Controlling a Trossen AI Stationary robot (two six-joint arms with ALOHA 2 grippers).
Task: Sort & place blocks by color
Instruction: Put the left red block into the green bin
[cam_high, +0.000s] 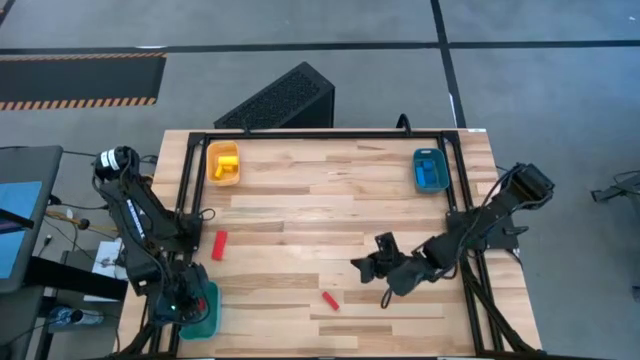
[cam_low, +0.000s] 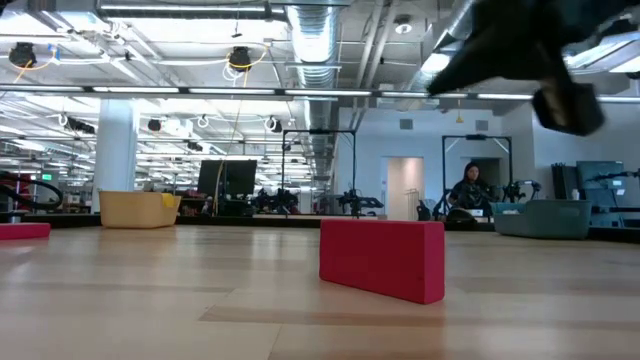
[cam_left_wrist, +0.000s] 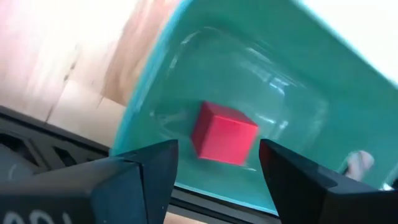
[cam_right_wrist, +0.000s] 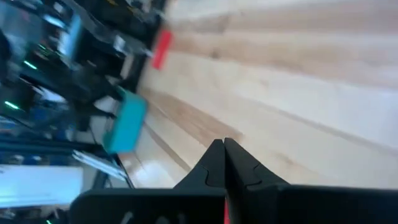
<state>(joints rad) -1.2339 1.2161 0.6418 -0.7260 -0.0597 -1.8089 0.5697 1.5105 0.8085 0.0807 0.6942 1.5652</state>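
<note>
Red cube (cam_left_wrist: 224, 133) sits just past the left gripper (cam_left_wrist: 217, 165) – fingers spread, nothing pinched – inside the teal tray (cam_high: 207, 312) at the table's near-left corner. Right gripper (cam_high: 385, 270), pressed together & empty, is nearer the small red bar (cam_high: 329, 300), lying aslant just to its near-left; 2nd red bar (cam_high: 219, 244) lies nearer the left arm.

Apart from a brand name along the left arm in the high view, which looks like 'INTERBOTIX', no text, label, brand, number or sign can be read in any of the views. The left wrist view shows pale raised marks on the dark gripper body at the near edge, but they are cut off and too blurred to make out. The low view shows a small green-lit sign far off on the left of the room behind the table; its wording is too small to tell.
</note>
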